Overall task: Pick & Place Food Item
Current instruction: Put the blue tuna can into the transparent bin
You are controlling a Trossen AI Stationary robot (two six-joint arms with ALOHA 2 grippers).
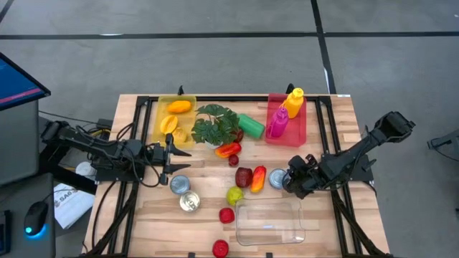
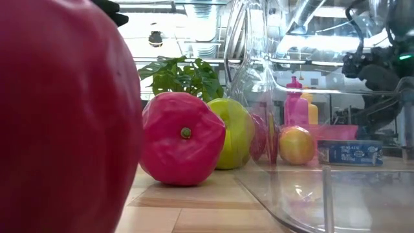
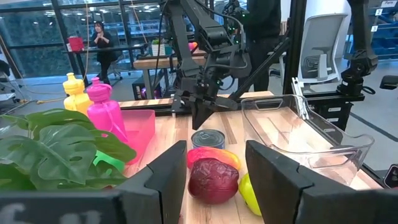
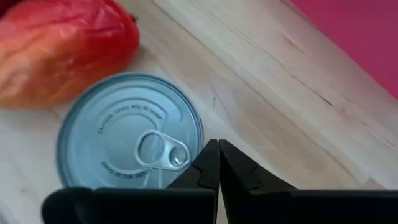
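The clear container (image 1: 270, 222) near the counter's (image 1: 136, 222) front edge lies empty, so by my reading nothing is placed yet and the whole carry remains; the right hand (image 4: 217, 163), clenched on nothing, hovers over a pull-tab can (image 4: 127, 140) right of centre, beside an orange-red pepper (image 4: 62, 46); the left hand (image 3: 211, 171), fingers parted and grasping nothing, sits toward the left edge, facing a dark red fruit (image 3: 213, 179).
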